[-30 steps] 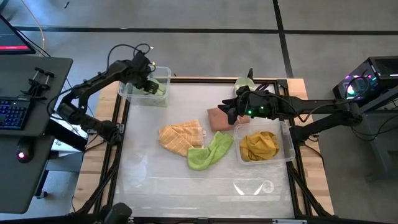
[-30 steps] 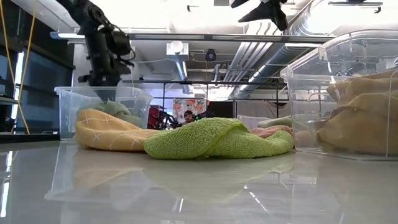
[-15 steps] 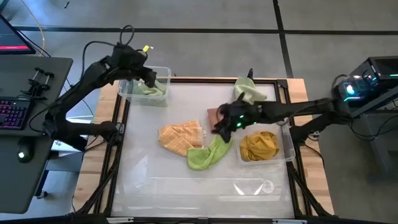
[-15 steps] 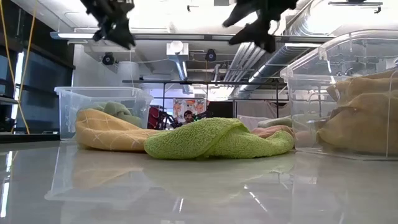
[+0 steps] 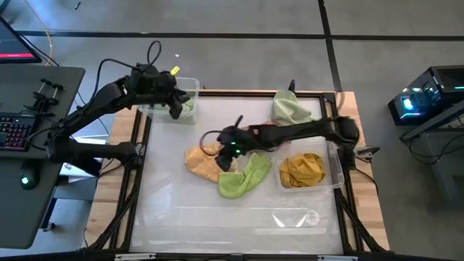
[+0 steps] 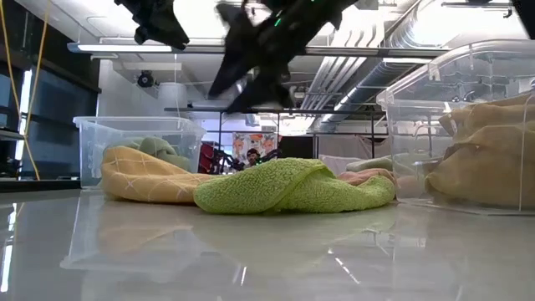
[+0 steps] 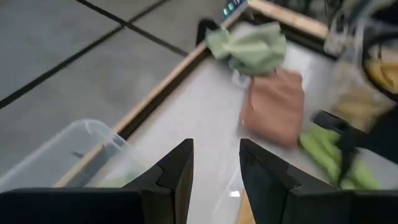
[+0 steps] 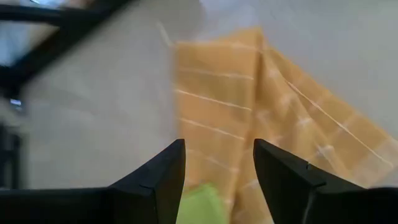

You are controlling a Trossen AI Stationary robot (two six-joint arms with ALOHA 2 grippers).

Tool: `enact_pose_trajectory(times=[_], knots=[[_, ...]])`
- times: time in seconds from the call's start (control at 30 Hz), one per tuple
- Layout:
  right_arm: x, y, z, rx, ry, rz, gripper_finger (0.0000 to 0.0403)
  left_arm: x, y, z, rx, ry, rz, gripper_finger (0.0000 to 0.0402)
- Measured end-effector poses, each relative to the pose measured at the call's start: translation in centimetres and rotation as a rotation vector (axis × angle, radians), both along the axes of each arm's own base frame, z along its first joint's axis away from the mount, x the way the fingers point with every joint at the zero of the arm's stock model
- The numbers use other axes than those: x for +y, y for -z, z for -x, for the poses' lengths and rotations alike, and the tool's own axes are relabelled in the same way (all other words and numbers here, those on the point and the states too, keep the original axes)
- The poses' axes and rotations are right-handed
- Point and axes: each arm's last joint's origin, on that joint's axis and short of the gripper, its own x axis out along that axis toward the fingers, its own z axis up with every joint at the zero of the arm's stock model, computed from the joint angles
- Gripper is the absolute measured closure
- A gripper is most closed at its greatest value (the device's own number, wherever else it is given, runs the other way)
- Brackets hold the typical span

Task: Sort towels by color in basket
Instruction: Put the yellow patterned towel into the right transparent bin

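Low view, nearest first: lime green towel [image 6: 292, 186] lies rumpled mid-table, its end touching the peach-orange towel [image 6: 146, 177] beside it. Both loose on the table [image 5: 181, 210], so neither is sorted yet.

Right side: clear bin [image 5: 335, 163] holds the mustard yellow towels [image 5: 301, 170]. One colour per bin, by the look of it.

Right gripper [image 8: 214, 180] hangs above the peach-orange towel, fingers spread apart, nothing between them. Wrist view looks straight down on the cloth's line pattern. Judgement: it is lining up on this towel as the next pick, jaws wide to take a fold.

Salmon pink towel [image 7: 273, 106] lies flat just past the arm, mostly hidden from above.

Far left corner: second clear bin [image 5: 190, 87] with a pale green towel [image 5: 184, 106] inside. Left gripper [image 7: 214, 168] hovers over this bin, fingers parted and empty. Judgement: greens belong here.

Far edge: another pale green towel [image 5: 291, 109] bunched on the table frame, apart from the rest, unsorted.
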Motion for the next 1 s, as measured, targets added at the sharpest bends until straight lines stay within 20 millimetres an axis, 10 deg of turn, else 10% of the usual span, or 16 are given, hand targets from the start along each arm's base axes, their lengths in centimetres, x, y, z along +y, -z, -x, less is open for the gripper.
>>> enact_pose_trajectory(times=[0.43,0.7,1.0], knots=[[-1.6,7.6,-7.1,0.221,-0.059,0.050,0.0162,-1.3,0.9,0.1,0.119,0.087,0.027,0.0286],[-2.3,11.2,-8.1,0.281,0.015,-0.012,0.0267,-1.3,0.9,0.1,0.106,0.064,0.050,0.0286],[-4.5,8.7,-7.2,0.268,-0.016,-0.033,0.0387,-1.4,0.8,0.3,0.097,0.035,0.068,0.0286]])
